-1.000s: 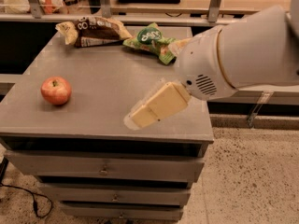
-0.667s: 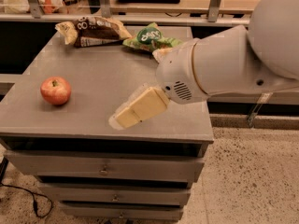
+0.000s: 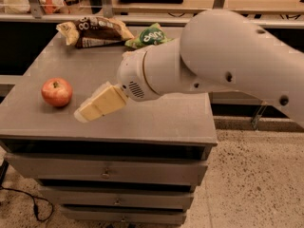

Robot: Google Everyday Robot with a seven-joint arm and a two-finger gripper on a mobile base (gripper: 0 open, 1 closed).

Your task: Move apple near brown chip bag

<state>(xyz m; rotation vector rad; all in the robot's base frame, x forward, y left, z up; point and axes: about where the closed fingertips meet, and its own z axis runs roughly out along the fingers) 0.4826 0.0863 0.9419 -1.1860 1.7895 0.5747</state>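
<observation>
Apple point(image 3: 56, 92) on table point(image 3: 161, 122) lies just ahead of claw point(image 3: 83, 114) tip, not touching; claw spread or pressed: cannot tell.

One apple point(image 3: 56, 92), one brown bag point(image 3: 95, 31), one green bag point(image 3: 147, 35), one arm point(image 3: 228, 56) with one claw point(image 3: 84, 113), one desk point(image 3: 161, 120).
Two bags in all, both at twelve o'clock; the lone apple at nine; the single claw over the desk's middle, at three o'clock from the apple; three drawers point(image 3: 105, 174) below.
</observation>
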